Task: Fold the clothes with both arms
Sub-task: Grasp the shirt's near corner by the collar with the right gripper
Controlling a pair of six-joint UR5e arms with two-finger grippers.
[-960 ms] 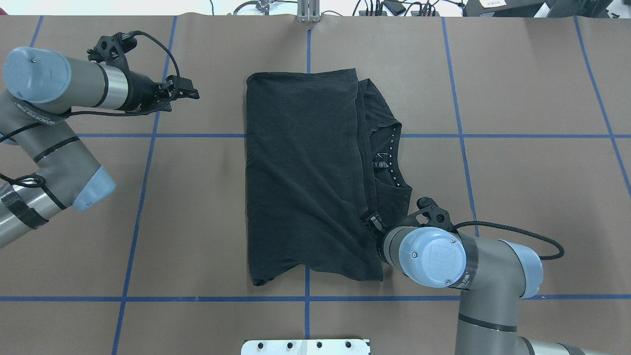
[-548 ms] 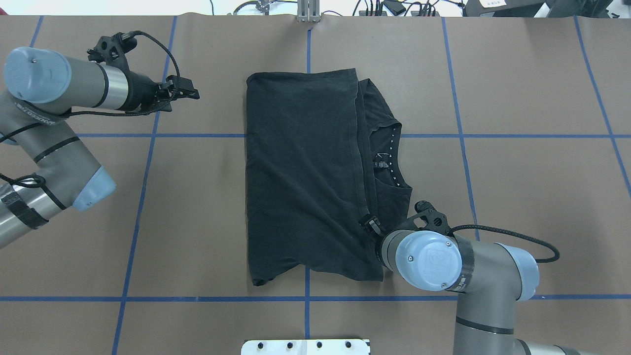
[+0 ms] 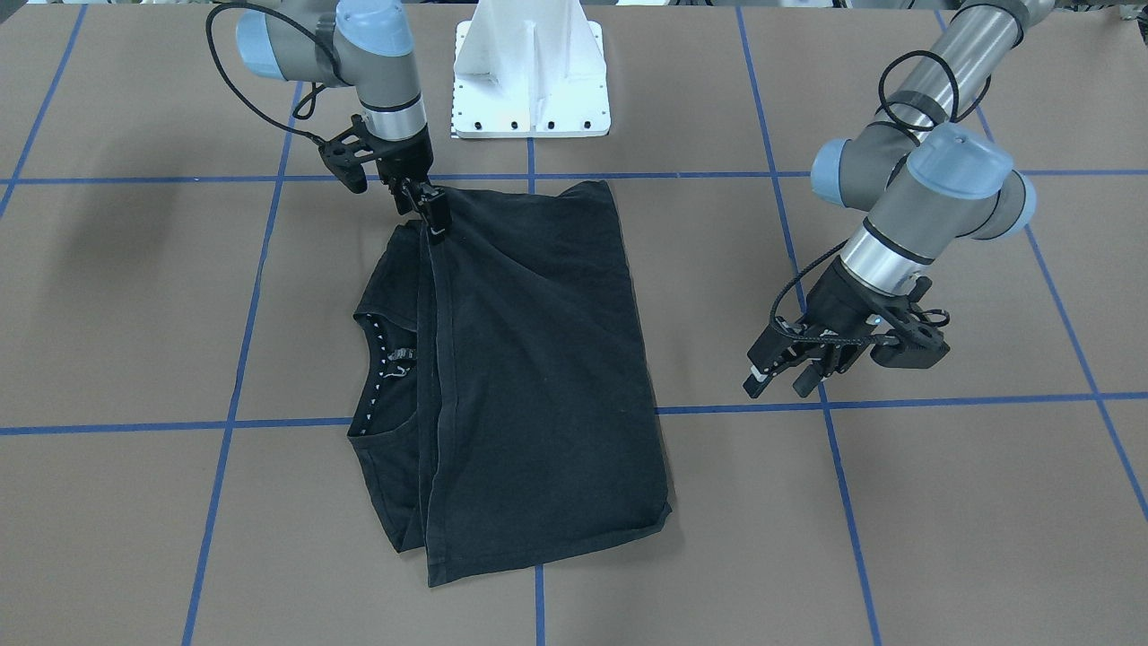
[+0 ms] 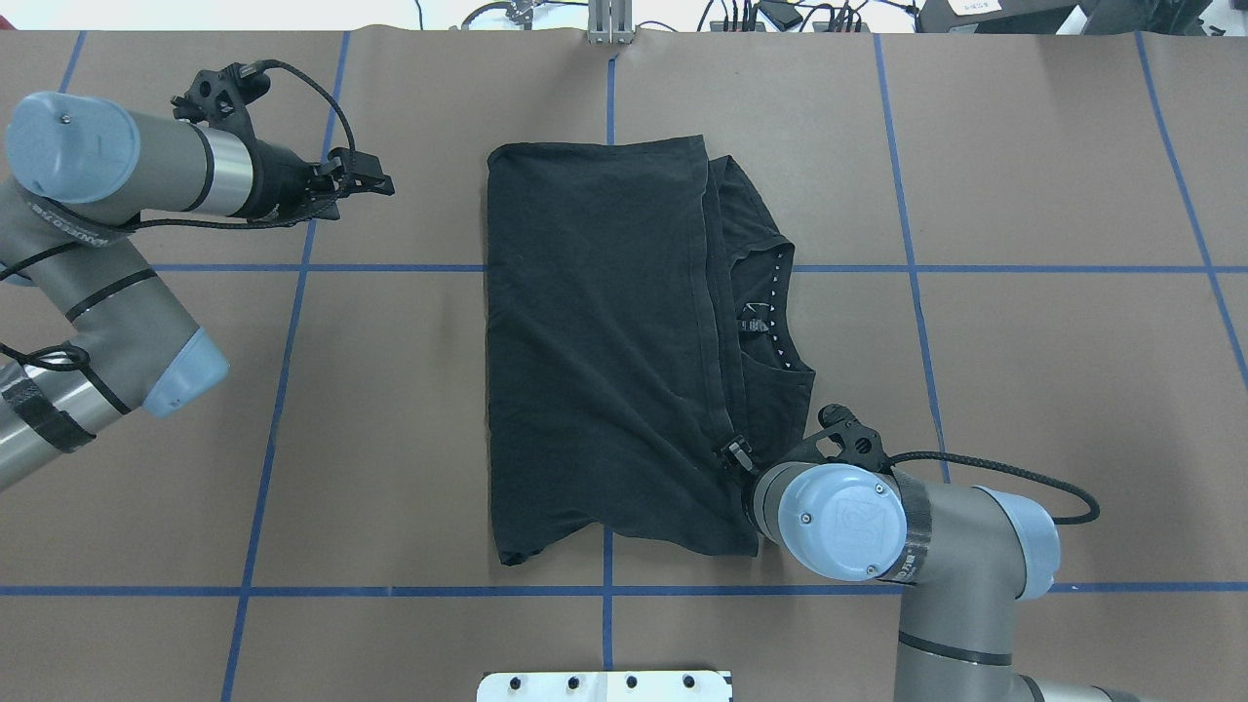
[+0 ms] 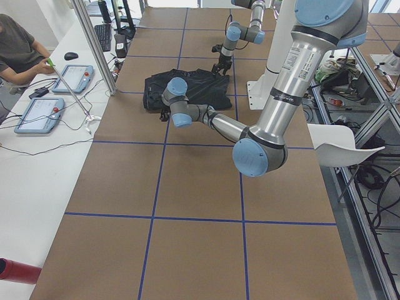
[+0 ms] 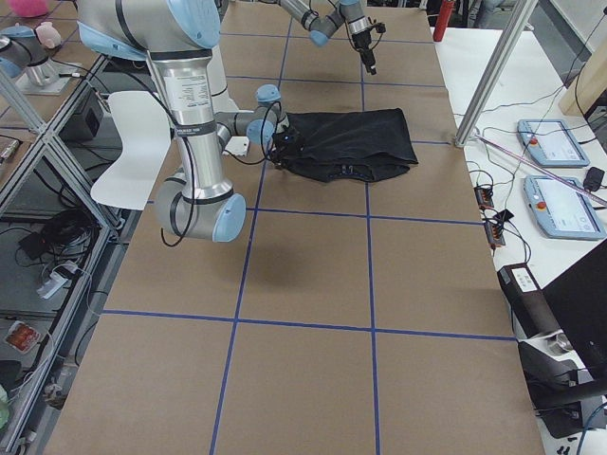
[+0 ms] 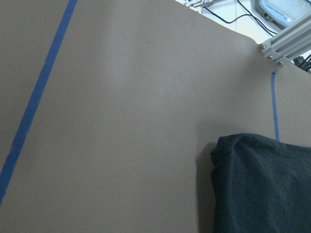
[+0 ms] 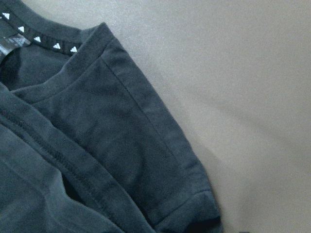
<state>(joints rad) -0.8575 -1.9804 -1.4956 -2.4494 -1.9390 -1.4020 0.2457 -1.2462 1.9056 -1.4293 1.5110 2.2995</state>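
Black T-shirt (image 4: 595, 341) lies flat approx mid-surface (image 4: 1024, 341), already doubled over once. Top layer's hem (image 4: 704, 292) runs front-to-back, w/ the neck lining (image 4: 775, 312) and a strip of the lower layer peeking out on the robot's right side. Small white logos visible on the neck lining.

Right pincer (image 4: 736, 453) sits at the hem's near corner, just starting to close on the T-shirt. Creases fan out from that point, and the front-facing view shows the tips down at the cloth. Right wrist cam shows only sleeve and collar, no fingers.

Left pincer (image 4: 366, 183) hangs well apart from the shirt, over bare surface off its far left corner, holding nothing. Fingers look spread in the front-facing view (image 3: 780, 381). Its wrist cam catches just that shirt corner at the frame's edge.

Step, my read: the first fold is down and the right arm is starting to close on the near corner of the top layer. The cross fold isn't begun.

Next probably needs:
- right arm to set that corner square w/ the lower layer, then let go
- left arm to come in to the shirt's left edge, so both arms can lift matching corners together
- even height and pace on both sides, else the top layer could slide and skew
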